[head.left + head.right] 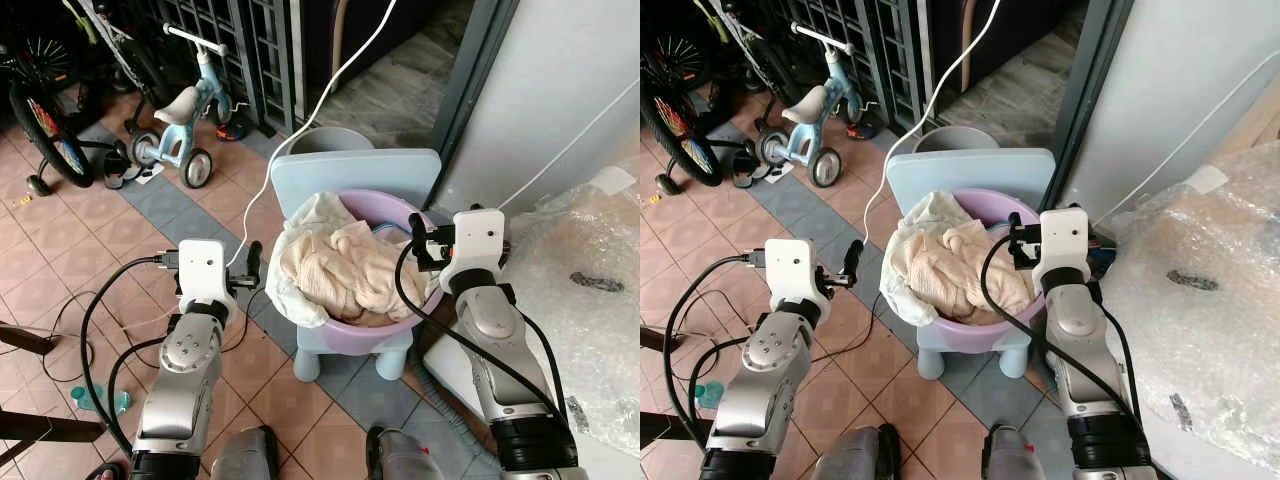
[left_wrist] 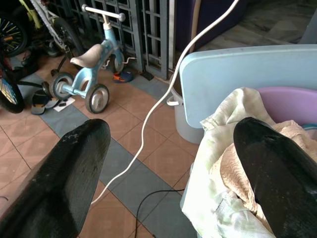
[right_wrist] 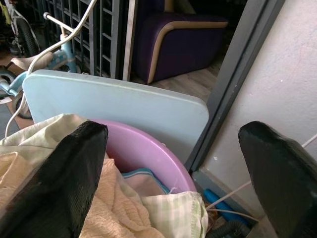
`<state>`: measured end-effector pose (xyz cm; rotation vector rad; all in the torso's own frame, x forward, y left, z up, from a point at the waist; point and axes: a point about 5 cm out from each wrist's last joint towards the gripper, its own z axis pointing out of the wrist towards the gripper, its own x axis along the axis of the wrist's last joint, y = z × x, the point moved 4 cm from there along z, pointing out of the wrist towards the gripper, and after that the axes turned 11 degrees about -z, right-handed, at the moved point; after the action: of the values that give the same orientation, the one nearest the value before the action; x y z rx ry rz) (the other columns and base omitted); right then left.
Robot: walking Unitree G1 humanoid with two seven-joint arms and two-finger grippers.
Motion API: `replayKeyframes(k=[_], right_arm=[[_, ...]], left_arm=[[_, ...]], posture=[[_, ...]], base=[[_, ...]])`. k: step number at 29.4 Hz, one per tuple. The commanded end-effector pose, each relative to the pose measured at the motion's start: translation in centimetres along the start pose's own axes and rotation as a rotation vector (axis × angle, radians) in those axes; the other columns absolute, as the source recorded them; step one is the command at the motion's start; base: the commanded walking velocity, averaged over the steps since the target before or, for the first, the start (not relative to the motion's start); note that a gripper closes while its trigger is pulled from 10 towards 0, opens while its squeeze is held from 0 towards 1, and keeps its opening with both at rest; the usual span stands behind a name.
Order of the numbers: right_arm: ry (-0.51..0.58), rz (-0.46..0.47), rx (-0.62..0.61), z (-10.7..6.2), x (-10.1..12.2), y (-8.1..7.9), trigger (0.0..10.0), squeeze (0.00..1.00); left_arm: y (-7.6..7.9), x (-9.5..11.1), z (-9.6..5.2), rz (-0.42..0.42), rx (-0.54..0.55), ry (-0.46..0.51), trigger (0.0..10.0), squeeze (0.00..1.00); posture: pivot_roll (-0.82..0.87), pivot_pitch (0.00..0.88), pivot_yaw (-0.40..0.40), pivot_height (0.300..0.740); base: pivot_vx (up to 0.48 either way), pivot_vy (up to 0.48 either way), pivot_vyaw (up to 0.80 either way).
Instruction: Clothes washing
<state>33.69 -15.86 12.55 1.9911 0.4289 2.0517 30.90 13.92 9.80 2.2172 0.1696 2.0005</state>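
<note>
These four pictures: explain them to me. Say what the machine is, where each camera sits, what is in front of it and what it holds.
It is a walking humanoid robot with two silver arms, each ending in two black jaws. Two pictures come from cameras on its head, looking down; two come from cameras on its wrists, looking along the jaws. In front stands a purple basin heaped with cream clothes, resting on a small pale blue chair on the tiled floor. The left gripper hangs open beside the basin's left side, the right gripper open at its right rim. Neither holds anything. Behind are a child's tricycle and a white cable; bubble wrap lies to the right.
</note>
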Motion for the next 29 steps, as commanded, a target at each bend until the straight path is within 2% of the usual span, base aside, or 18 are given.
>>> replayKeyframes(k=[1, 6, 16, 22, 25, 29], right_arm=[[-0.005, 0.030, 0.017, 0.0, -0.1, -0.4, 10.0, 0.00], [-0.014, 0.016, 0.017, -0.2, -0.6, -0.5, 10.0, 0.00], [-0.080, -0.022, 0.041, -0.2, -2.1, -0.1, 10.0, 0.00], [-0.097, -0.011, 0.066, -1.0, -2.8, -1.2, 10.0, 0.00], [-0.118, -0.009, 0.080, -0.3, -2.9, -1.5, 10.0, 0.00], [-0.087, -0.038, 0.117, 0.7, -1.3, -1.9, 10.0, 0.00]], left_arm=[[-0.1, 0.2, -0.3, -0.005, 0.005, 0.016, 10.0, 0.00], [-0.4, -0.4, -0.5, -0.036, 0.024, -0.011, 10.0, 0.00], [0.0, -0.6, -0.4, -0.042, 0.010, -0.015, 10.0, 0.00], [-0.4, -1.4, -1.1, -0.029, 0.017, -0.035, 10.0, 0.00], [-0.2, -1.3, -0.3, -0.039, 0.027, -0.045, 10.0, 0.00], [0.6, -0.1, 1.0, -0.022, 0.000, -0.013, 10.0, 0.00]], posture=[[0.04, 0.143, 0.014, 0.740], [0.03, 0.147, 0.013, 0.740], [0.02, 0.144, 0.010, 0.740], [0.01, 0.110, 0.012, 0.740], [-0.01, 0.100, 0.000, 0.740], [-0.04, 0.087, -0.011, 0.740]], base=[[0.319, 0.000, 0.00], [0.335, 0.000, 0.00], [0.372, 0.000, 0.00], [0.162, 0.000, 0.00], [0.000, 0.000, 0.00], [0.000, 0.000, 0.00]])
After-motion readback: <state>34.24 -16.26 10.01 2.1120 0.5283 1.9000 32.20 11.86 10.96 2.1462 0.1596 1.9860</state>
